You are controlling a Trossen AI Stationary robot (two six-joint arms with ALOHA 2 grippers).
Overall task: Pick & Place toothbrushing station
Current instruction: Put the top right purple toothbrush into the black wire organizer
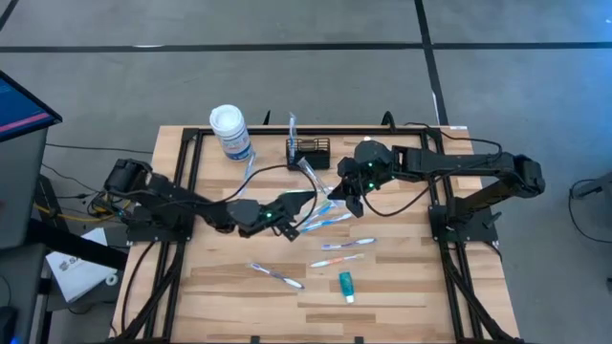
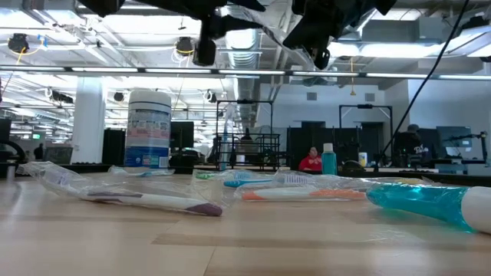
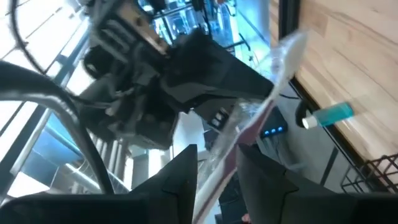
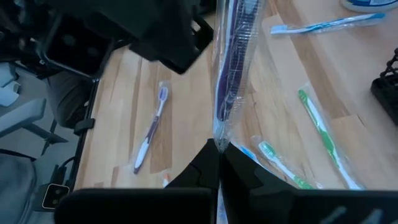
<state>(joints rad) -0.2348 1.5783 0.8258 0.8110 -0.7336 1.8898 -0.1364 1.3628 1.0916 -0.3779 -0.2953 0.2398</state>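
Note:
A purple toothbrush in a clear wrapper (image 1: 314, 178) hangs in the air at mid-table, held by my right gripper alone. My left gripper (image 1: 304, 199) comes from the table's left and my right gripper (image 1: 342, 198) from its right. The two meet just in front of the toothbrushing station (image 1: 308, 150), a small black wire-mesh basket standing on the table's far side. In the right wrist view the wrapped toothbrush (image 4: 233, 62) runs away from my shut fingers toward the left gripper's dark body (image 4: 155, 31). The basket also shows in the low view (image 2: 249, 149). My left gripper is part open and still short of the wrapped toothbrush. It comes in level from the table's left. The brush is just ahead of the fingertips and is clear of the table. My right gripper pinches the wrapper's end (image 4: 217, 140) between its shut fingertips (image 4: 202, 163). It slants down from the table's right. The wrapper and the brush in it stretch away from the fingers, lifted clear of the table.
A white-lidded canister (image 1: 229, 131) stands left of the basket, and a wrapped toothbrush (image 1: 292, 124) sticks up from the basket. Several wrapped toothbrushes (image 1: 342, 247) lie loose on the near half. A teal tube (image 1: 346, 285) lies near the front.

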